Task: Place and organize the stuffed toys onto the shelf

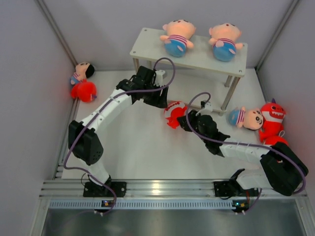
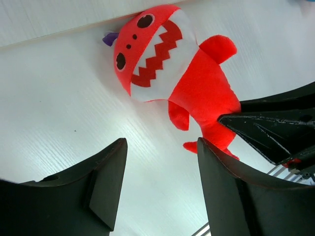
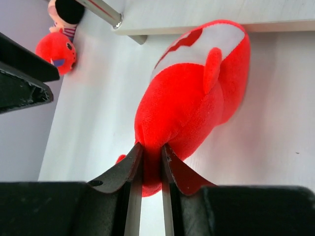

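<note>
A red shark (image 1: pixel 173 113) (image 2: pixel 167 73) (image 3: pixel 192 98) lies on the white table in front of the shelf (image 1: pixel 197 56). My right gripper (image 1: pixel 182 119) (image 3: pixel 152 146) is shut on its tail end, red plush pinched between the narrow jaws. My left gripper (image 1: pixel 161 101) (image 2: pixel 161 142) stands open just left of the shark, with nothing between its fingers (image 2: pixel 106 182). Two peach dolls (image 1: pixel 177 37) (image 1: pixel 225 42) lie on the shelf's top board. Another doll (image 1: pixel 248 118) and a red shark (image 1: pixel 272 123) lie at the right wall.
A dark-haired doll (image 1: pixel 82 72) (image 3: pixel 66 12) and a red plush (image 1: pixel 84 91) (image 3: pixel 56 49) lie against the left wall. The shelf's silver legs (image 1: pixel 230 93) (image 3: pixel 103 11) stand close behind the held shark. The right gripper's black finger (image 2: pixel 275 128) crosses the left wrist view.
</note>
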You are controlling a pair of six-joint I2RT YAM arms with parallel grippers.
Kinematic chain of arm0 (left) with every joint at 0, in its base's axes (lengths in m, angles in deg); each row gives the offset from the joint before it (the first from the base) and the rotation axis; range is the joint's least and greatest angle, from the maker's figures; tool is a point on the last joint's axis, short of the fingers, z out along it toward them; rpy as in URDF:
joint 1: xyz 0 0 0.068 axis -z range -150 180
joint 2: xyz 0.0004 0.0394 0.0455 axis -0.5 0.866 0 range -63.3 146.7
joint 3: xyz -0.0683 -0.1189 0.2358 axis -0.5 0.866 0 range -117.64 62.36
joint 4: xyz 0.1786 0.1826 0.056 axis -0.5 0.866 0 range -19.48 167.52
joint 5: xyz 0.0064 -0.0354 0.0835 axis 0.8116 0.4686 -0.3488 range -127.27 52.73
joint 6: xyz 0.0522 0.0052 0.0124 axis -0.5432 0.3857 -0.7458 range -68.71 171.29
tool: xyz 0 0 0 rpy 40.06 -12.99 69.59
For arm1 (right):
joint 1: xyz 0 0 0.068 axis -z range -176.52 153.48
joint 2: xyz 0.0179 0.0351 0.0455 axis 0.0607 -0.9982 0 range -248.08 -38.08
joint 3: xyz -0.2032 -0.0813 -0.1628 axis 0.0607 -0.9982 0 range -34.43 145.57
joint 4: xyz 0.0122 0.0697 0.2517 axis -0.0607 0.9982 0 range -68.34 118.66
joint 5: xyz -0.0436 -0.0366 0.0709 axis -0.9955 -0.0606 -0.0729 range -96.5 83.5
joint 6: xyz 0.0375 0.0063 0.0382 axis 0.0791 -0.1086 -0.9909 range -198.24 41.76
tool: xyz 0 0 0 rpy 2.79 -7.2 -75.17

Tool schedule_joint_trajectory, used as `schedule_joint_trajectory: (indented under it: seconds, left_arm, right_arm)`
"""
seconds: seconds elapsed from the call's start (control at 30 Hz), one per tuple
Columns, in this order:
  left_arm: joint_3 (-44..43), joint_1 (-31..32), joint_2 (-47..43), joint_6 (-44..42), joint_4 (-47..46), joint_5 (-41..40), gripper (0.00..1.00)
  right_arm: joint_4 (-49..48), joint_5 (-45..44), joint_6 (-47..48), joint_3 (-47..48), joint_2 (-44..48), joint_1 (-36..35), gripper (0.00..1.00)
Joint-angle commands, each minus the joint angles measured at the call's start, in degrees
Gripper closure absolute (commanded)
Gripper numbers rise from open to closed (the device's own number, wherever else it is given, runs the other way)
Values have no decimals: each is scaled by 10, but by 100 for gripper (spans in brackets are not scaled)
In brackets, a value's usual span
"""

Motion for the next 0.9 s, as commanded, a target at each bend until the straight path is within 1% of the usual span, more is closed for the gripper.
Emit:
schedule_joint_trajectory:
  seconds: [0.0, 0.1, 0.23, 0.33, 0.4, 0.47, 0.53, 0.63, 0.7, 0.87]
  left_arm:
    - [-8, -3, -18, -21, -19, -10, 36]
    - [-5, -3, -28, -25, -19, -15, 36]
    - [-4, -5, -48, -45, -19, -27, 36]
    - [-2, -9, -60, -59, -19, -36, 36]
    - [0, -10, -82, -73, -19, -44, 36]
    - [8, -11, -92, -89, -18, -46, 36]
    - [16, -11, -111, -98, -17, -51, 36]
    - [35, -11, -131, -104, -17, -57, 36]
    - [38, -11, -136, -116, -14, -62, 36]
    - [41, -11, -148, -133, -5, -80, 36]
  right_arm:
    - [1, 22, 18, 3, 4, 21, 100]
    - [19, 29, 29, -2, 12, 27, 100]
    - [57, 53, 56, -5, 67, 28, 100]
    - [99, 67, 94, 9, 121, 28, 100]
    - [130, 79, 139, 39, 154, 28, 100]
    - [145, 81, 185, 68, 171, 28, 100]
    - [153, 79, 212, 78, 189, 33, 100]
    - [152, 86, 230, 85, 196, 55, 100]
    - [136, 100, 236, 88, 201, 80, 100]
    - [90, 100, 269, 104, 209, 124, 100]
